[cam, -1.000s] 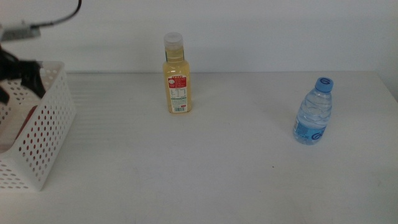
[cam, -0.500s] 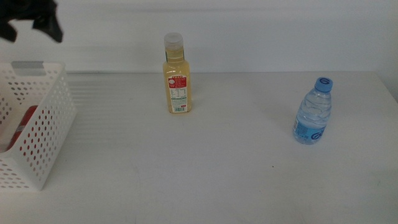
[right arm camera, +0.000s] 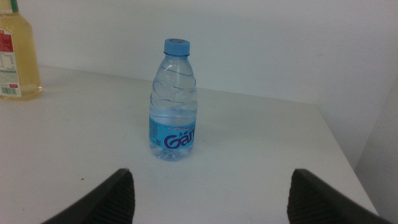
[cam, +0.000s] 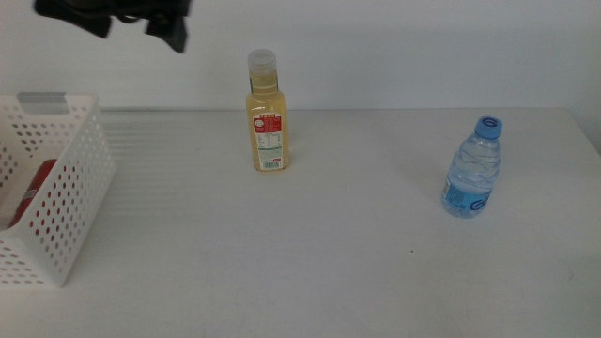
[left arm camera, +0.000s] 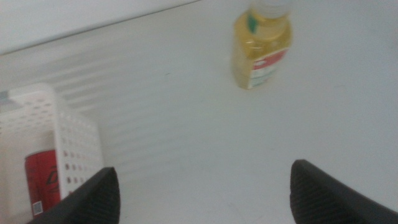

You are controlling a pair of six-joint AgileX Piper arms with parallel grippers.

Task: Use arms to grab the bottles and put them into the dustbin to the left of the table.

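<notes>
Upright water bottle on white table, juice bottle behind, tool open

a plain white wall stands behind.

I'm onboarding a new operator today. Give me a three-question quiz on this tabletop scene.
1. True or false: the red can already lies inside the white basket.
2. How many bottles stand upright on the table?
3. Which gripper hangs open, high above the table near the basket: A left, B right?

Key: 1 true. 2 two, the juice bottle and the water bottle. 3 A.
</notes>
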